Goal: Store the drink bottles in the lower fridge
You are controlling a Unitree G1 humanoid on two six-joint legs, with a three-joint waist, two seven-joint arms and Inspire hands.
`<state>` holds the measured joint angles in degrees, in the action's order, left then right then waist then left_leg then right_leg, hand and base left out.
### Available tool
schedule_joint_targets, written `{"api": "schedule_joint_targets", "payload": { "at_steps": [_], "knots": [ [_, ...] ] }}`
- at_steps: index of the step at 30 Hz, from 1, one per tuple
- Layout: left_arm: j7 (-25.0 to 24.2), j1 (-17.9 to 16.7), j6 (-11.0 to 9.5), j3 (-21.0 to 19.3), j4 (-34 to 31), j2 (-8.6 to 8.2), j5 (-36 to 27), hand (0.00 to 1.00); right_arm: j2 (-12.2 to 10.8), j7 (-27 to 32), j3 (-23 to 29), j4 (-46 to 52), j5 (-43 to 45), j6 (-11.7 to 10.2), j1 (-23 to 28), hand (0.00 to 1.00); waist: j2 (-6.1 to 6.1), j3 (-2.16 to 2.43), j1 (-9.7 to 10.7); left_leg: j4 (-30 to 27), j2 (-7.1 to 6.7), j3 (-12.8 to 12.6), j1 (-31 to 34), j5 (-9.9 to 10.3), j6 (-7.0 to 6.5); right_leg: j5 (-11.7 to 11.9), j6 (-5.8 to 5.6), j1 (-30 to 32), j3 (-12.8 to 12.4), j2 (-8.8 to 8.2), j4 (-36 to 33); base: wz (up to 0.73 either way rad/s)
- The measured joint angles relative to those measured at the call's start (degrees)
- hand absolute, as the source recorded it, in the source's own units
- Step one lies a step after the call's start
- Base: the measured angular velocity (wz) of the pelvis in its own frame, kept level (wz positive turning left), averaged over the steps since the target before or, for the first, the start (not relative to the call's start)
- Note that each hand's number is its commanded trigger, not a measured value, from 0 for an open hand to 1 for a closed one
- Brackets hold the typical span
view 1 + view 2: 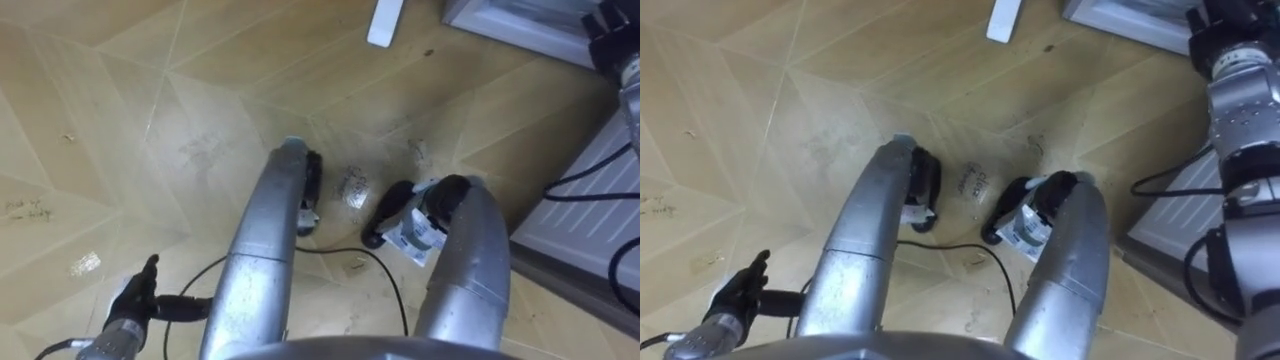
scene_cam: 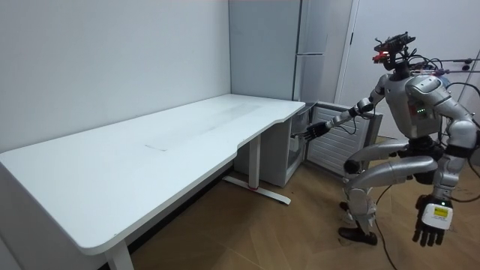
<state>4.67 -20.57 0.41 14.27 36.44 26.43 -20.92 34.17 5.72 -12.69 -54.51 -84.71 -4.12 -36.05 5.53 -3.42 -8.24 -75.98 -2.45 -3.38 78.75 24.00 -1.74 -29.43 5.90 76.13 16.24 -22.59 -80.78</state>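
Progress is judged to be early. The left hand (image 2: 431, 223) carries no drink, and nothing placed in the lower fridge (image 2: 283, 156) can be made out. The robot is seen standing with knees bent on the wooden floor (image 1: 110, 120), near the end of the white desk (image 2: 150, 157), and it is turned towards the fridge stack at the far wall. Below the tall upper unit (image 2: 264, 52), what appears to be the lower compartment's door (image 2: 330, 146) stands open towards the robot. The opening step is therefore taken as done, or nearly so.

The right arm is stretched forward, and the right hand (image 2: 307, 133) is seen at the mouth of the open lower compartment. Whether the door is touched, and whether the fingers are curled or straight, cannot be told in the room view. The left hand is hung low beside the left thigh, its fingers straight and relaxed, with nothing held. In the eye views it is seen at the lower left, over the floor.

Where the drinks are cannot be told from these pictures. By this reading nearly the whole task is left. The drinks are to be found, picked up, carried to the open compartment and set inside, and the door is then to be closed.
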Motion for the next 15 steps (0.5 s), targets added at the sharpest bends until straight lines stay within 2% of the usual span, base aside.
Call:
{"api": "schedule_joint_targets", "payload": {
  "at_steps": [1, 4, 10, 15],
  "knots": [
    [0.06, -0.22, 0.04, -0.01, 0.02, 0.3, -0.2, 0.0, 0.34, 0.8, -0.57, 0.3, -0.02, 0.0, 0.0, 0.0, 0.0, 0.0, 0.01, 0.16, -0.5, 0.3, 0.04, -0.05, 0.09, -0.17, 0.0, -0.11, 0.31, -0.49, 0.01, 0.08],
    [0.19, -1.63, -0.06, 0.01, 0.51, 1.92, -2.19, 0.0, 1.04, 3.67, -2.49, 1.26, -0.11, -0.1, -0.02, 0.0, -0.02, -0.06, -0.48, 0.27, -0.6, 0.95, -0.09, -0.23, 0.41, -0.85, -0.17, -0.89, 1.71, -1.5, -0.11, 0.07],
    [0.28, -2.65, -1.46, 0.09, 2.03, 2.08, -4.56, 0.0, 1.17, 6.99, -3.05, 1.22, -0.3, -0.18, -0.01, 0.0, -0.19, -0.2, -1.98, 0.27, -1.3, 2.27, -0.83, -0.51, 0.94, -1.43, 0.37, -2.22, 2.64, -1.49, -0.19, 0.03],
    [0.15, -2.76, -2.13, 0.05, 4.56, 2.09, -4.68, 0.0, 1.25, 9.17, -3.05, 1.22, -0.28, -1.48, -0.01, 0.0, -0.46, -0.36, -3.34, 0.28, -1.29, 2.62, -0.82, -0.53, 1.09, -1.64, 0.66, -2.34, 2.98, -1.51, -0.34, 0.02]
  ]
}}
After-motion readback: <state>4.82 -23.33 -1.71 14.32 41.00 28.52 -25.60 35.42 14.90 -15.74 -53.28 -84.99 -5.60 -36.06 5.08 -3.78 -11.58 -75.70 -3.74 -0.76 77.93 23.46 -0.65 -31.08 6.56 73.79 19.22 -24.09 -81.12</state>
